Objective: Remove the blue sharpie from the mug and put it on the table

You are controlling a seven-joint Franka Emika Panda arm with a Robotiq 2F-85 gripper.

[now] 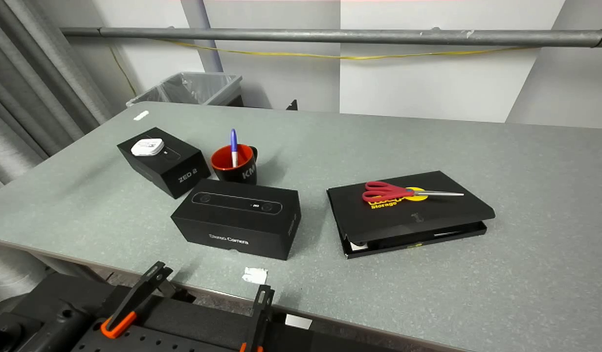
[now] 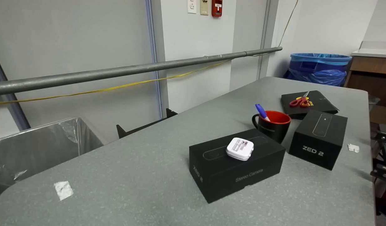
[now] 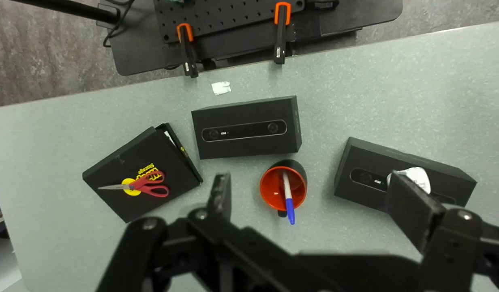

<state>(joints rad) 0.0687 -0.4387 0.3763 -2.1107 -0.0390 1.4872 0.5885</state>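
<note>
The blue sharpie, with a blue cap and white barrel, leans in the mug, cap end up and sticking out over the rim. The sharpie shows in both exterior views [image 1: 234,142] [image 2: 262,112] and in the wrist view [image 3: 289,198]. The mug, black outside and red-orange inside, stands upright on the grey table [image 1: 403,142]; it shows in both exterior views [image 1: 236,175] [image 2: 272,131] and in the wrist view [image 3: 268,194]. My gripper [image 3: 314,196] is open and empty in the wrist view, its fingers spread either side of the mug in the picture, apparently above it. Neither exterior view shows the gripper.
Two black camera boxes [image 1: 234,220] [image 1: 164,161] stand close beside the mug. A white case [image 1: 147,147] lies on the box marked ZED 2. Red scissors [image 1: 384,192] lie on a black folder-like box [image 1: 418,215]. A grey bin [image 1: 222,90] stands beyond the table edge.
</note>
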